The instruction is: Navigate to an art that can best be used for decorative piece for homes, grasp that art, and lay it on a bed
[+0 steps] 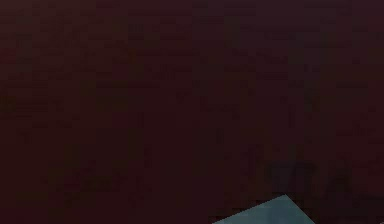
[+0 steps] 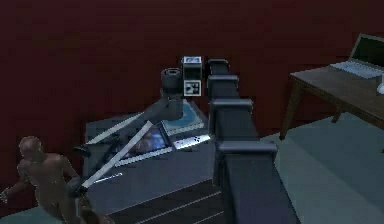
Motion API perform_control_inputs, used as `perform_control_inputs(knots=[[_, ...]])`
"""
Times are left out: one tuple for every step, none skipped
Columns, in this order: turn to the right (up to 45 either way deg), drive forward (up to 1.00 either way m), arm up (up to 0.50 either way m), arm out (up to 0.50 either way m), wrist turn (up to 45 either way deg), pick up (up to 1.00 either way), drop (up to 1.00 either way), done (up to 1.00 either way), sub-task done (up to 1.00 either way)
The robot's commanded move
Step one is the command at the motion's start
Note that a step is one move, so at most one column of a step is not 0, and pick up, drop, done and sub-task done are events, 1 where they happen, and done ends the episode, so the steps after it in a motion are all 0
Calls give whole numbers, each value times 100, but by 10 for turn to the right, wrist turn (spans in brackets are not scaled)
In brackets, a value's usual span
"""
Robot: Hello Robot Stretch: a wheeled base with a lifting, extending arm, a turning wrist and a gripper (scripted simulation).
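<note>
Dark red wall (image 2: 90,50) runs behind everything in the arm side view, and the forward view has the same deep red surface close up, with a corner of grey-teal floor (image 1: 288,211) at its lower right. My dark square-barred arm (image 2: 235,135) reaches out over a low dark grey table top (image 2: 105,132), ending in two small white marked squares (image 2: 192,88). My gripper (image 2: 150,113) hangs left of them, above the table. Flat things lie on that top at and behind it, among them a blue-and-white flat piece (image 2: 186,122); the long pale thin strips (image 2: 110,165) are my gripper's own fingers, reaching down-left, but I cannot tell whether I hold anything, nor what state my fingers are in. The art, a brown statue of a human figure (image 2: 45,178), stands upright at the view's lower left by the table's near corner, right at my gripper's fingertips. At the far right stands a brown wooden desk (image 2: 335,88) with an open pale laptop (image 2: 362,55) on it.
</note>
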Motion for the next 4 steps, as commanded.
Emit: perform_control_inputs(knots=[[0, 0, 0, 0, -180, 0, 0, 0, 0], [0, 0, 0, -24, 0, 0, 0, 0, 0], [-450, 0, 0, 0, 0, 0, 0, 0, 0], [-450, 0, 0, 0, 0, 0, 0, 0, 0]])
